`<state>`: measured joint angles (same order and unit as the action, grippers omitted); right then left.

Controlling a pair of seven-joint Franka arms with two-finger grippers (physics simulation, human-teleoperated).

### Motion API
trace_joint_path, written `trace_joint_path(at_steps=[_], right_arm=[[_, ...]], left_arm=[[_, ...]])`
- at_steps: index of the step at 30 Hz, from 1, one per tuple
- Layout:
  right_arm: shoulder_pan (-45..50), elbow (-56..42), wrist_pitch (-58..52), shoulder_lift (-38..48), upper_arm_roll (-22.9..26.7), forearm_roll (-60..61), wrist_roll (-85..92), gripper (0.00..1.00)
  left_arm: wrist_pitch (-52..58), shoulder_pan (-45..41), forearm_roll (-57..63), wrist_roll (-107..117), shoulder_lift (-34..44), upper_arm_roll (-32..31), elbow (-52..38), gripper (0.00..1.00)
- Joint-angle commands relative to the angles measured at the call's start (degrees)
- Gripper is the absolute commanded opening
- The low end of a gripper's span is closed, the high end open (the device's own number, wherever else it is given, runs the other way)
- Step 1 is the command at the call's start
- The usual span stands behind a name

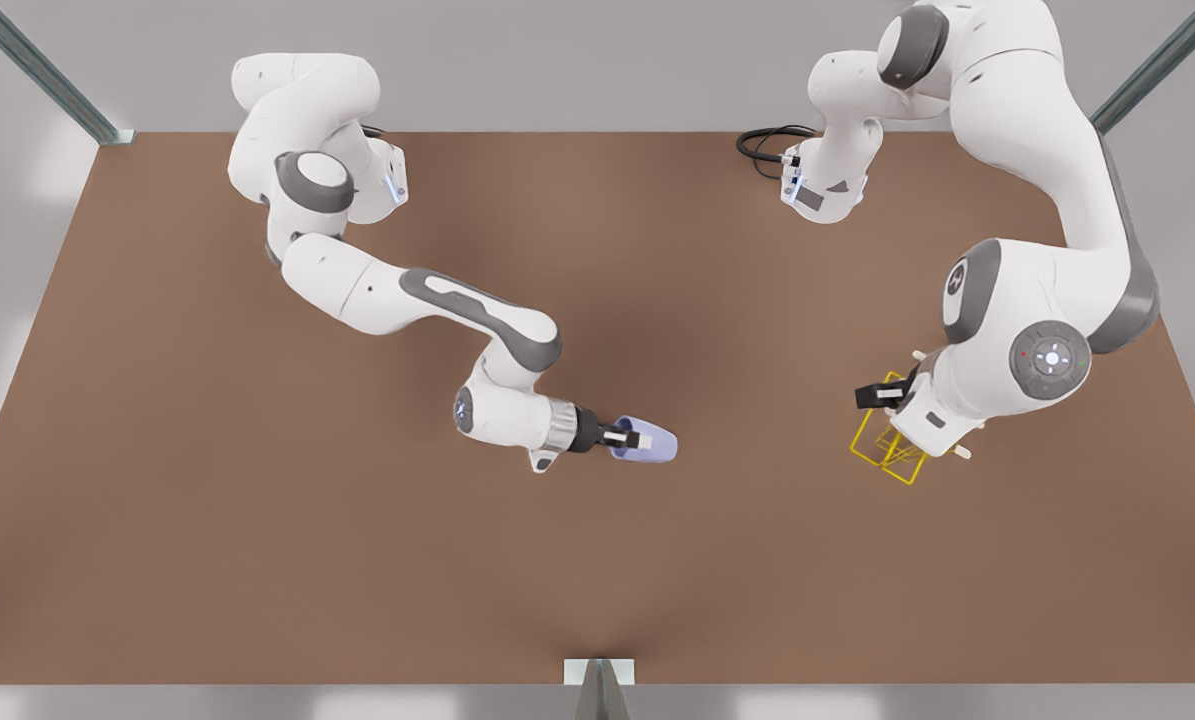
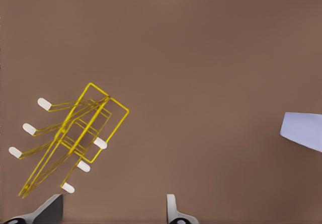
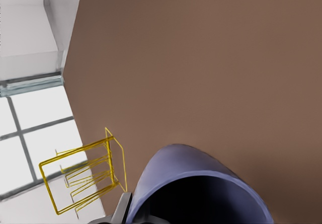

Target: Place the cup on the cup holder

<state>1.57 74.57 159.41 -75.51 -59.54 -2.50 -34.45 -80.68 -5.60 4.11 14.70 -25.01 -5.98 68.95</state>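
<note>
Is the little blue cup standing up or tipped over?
Tipped over. The cup lies sideways in the right claw, its open mouth facing the claw, its closed end pointing toward the yellow rack.

The cup (image 1: 650,444), pale lavender-blue, tapered, no handle, lay tipped on its side near the tabletop's middle, rim gripped by a pincer (image 1: 629,437). The cup holder (image 1: 887,448), thin yellow wire w/ rectangular base frame and white-tipped pegs, stood well apart toward the front view's right, partly hidden under an arm; prob. upright.
</note>
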Motion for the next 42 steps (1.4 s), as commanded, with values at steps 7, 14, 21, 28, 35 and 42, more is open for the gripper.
trace_joint_path(at_steps=[7, 14, 21, 28, 35, 42], right_arm=[[2.12, -0.65, 4.77, -6.05, -0.93, -10.77, -16.79, 0.21], [2.3, -1.09, 4.51, -6.93, -0.93, -13.23, -16.97, 1.0], [0.45, 0.05, 4.33, -7.72, -0.93, -15.78, -18.11, 1.0], [-6.93, 7.08, 3.02, -7.64, -3.92, -18.15, -18.29, 1.0], [-25.73, 23.6, -0.06, -6.05, -7.79, -22.11, -18.29, 1.0], [-49.38, 29.23, -33.19, 14.5, -6.65, -22.29, -8.55, 1.0]], left_arm=[[-4.83, -13.83, -11.15, 68.42, 4.45, -5.0, 9.45, 1.0], [-15.21, -11.19, -9.21, 117.4, -0.65, -4.21, 6.64, 1.0], [-26.81, -16.2, -3.94, 137.7, -10.32, -3.77, 0.92, 1.0], [-33.67, -17.69, 0.46, 137.53, -16.21, -3.86, 0.92, 1.0], [-33.67, -22.09, 0.63, 119.25, -18.23, -3.86, 1.8, 1.0], [-37.45, -22.44, 5.55, 112.57, -21.04, -3.86, 3.03, 1.0]])
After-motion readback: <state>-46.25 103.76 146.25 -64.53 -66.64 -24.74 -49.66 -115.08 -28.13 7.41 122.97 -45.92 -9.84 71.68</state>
